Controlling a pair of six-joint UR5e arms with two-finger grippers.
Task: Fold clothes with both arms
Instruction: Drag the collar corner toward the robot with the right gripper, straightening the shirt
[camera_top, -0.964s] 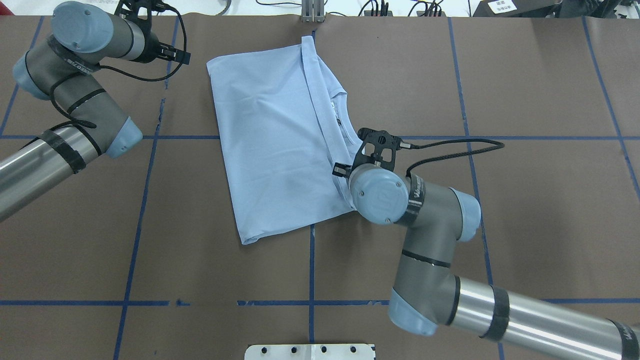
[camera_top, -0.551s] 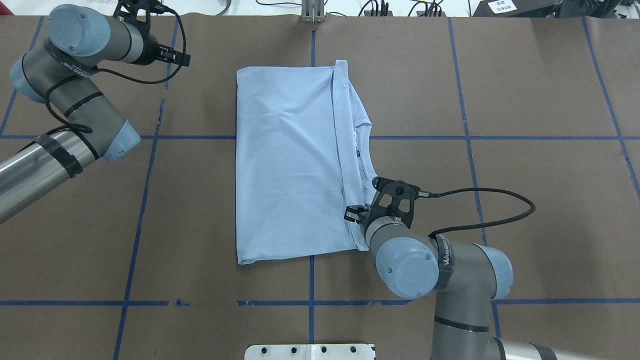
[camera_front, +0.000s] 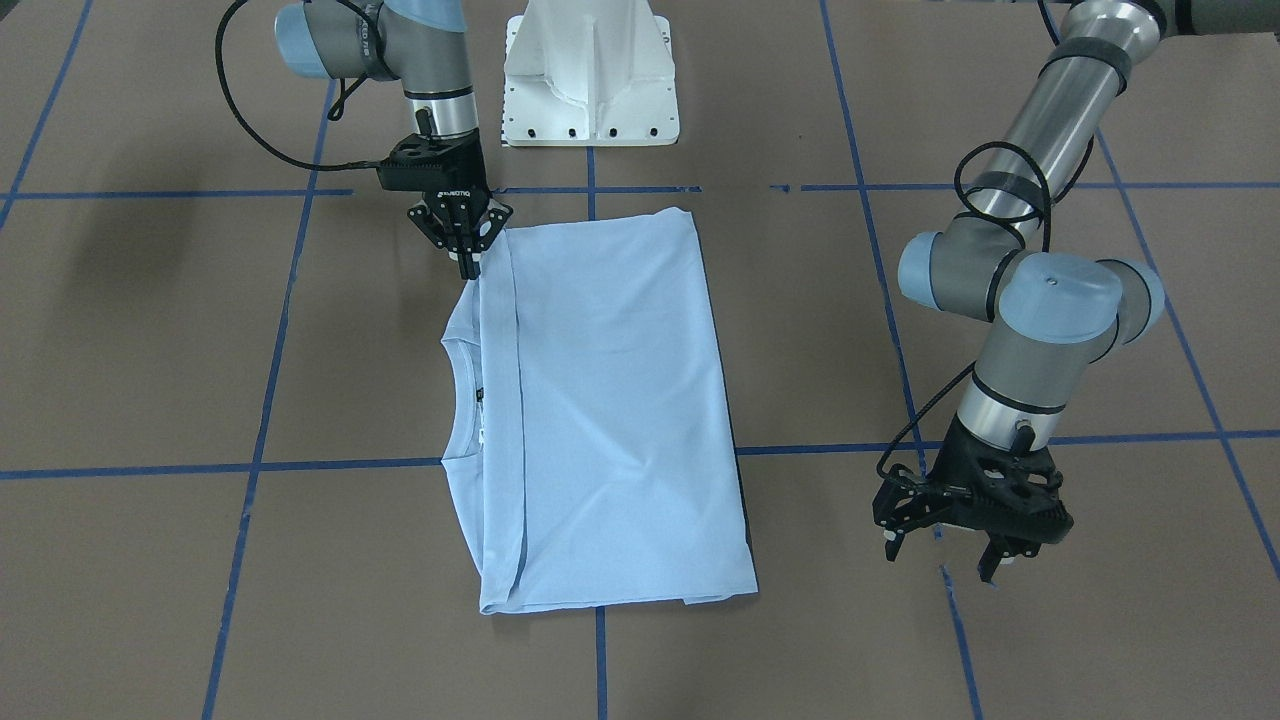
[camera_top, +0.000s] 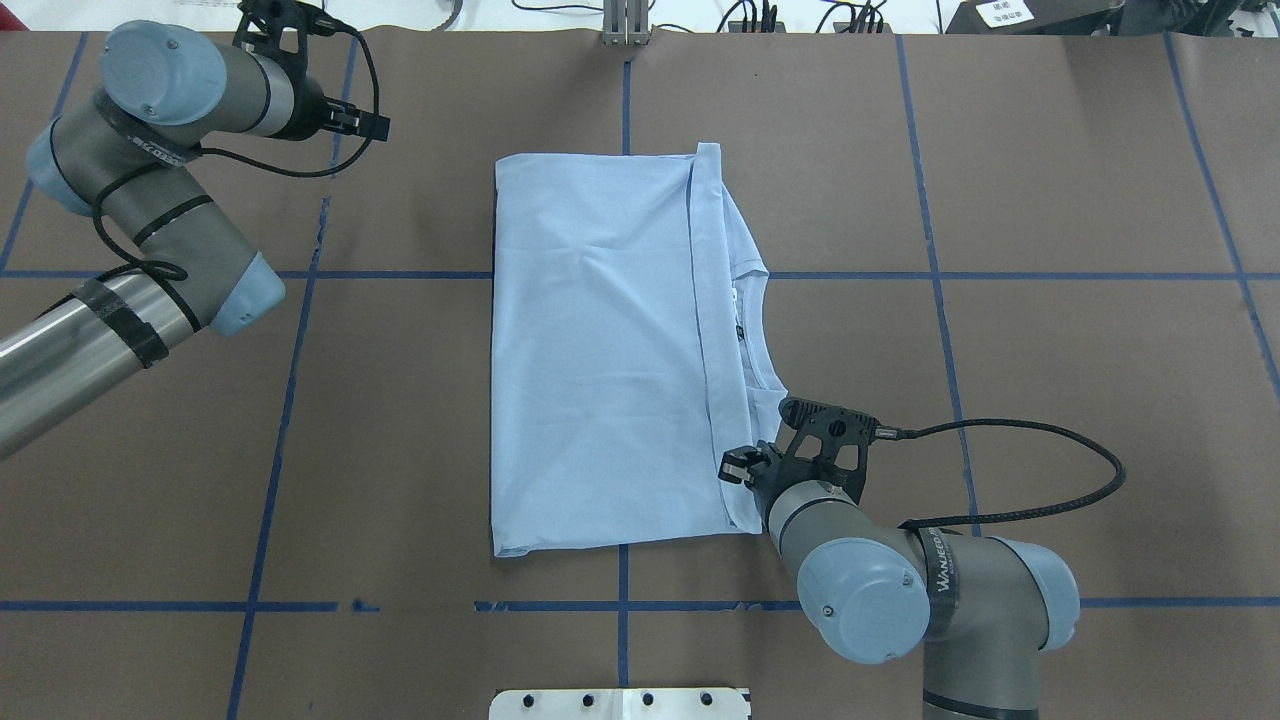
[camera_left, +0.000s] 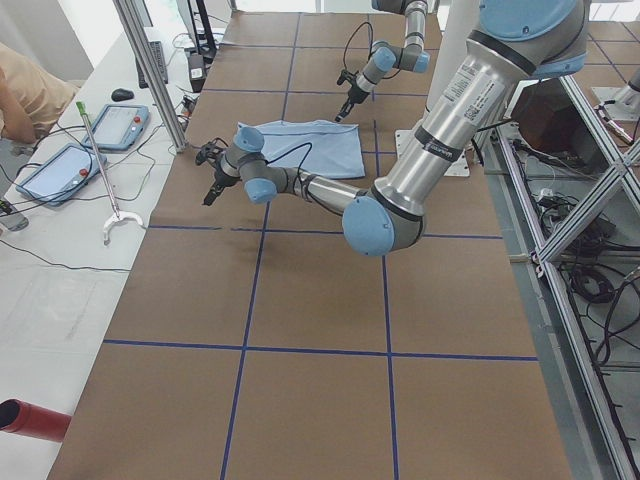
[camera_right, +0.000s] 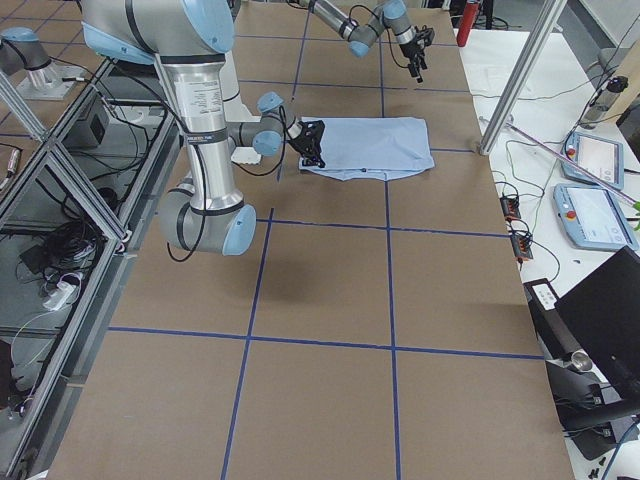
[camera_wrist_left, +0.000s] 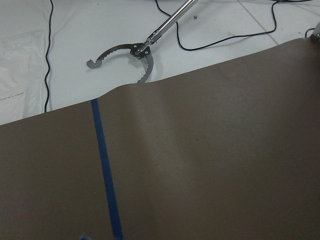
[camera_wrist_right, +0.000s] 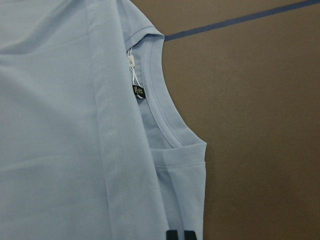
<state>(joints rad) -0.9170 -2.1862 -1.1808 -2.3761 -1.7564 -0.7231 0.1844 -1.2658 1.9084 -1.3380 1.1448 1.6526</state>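
Observation:
The light blue T-shirt (camera_top: 600, 350) lies folded in a long rectangle mid-table, with its collar (camera_wrist_right: 165, 100) and dark label (camera_wrist_right: 140, 91) on the right-arm side. My right gripper (camera_front: 466, 258) is shut on the shirt's near corner beside the collar, and its fingertips (camera_wrist_right: 179, 235) pinch the fabric. It sits under the wrist in the overhead view (camera_top: 742, 468). My left gripper (camera_front: 940, 555) hovers open and empty over bare table, well clear of the shirt's (camera_front: 610, 400) far side. The chest print is hidden.
The white pedestal base (camera_front: 590, 75) stands at the robot's edge. Blue tape lines (camera_top: 623, 600) grid the brown table. Past the far table edge a metal grabber tool (camera_wrist_left: 135, 50) and cables lie on a white bench, with control tablets (camera_left: 120, 125) alongside.
My right gripper pulled the shirt toward the robot and to the right, turning it square with the tape lines. The left arm stayed almost where it was.

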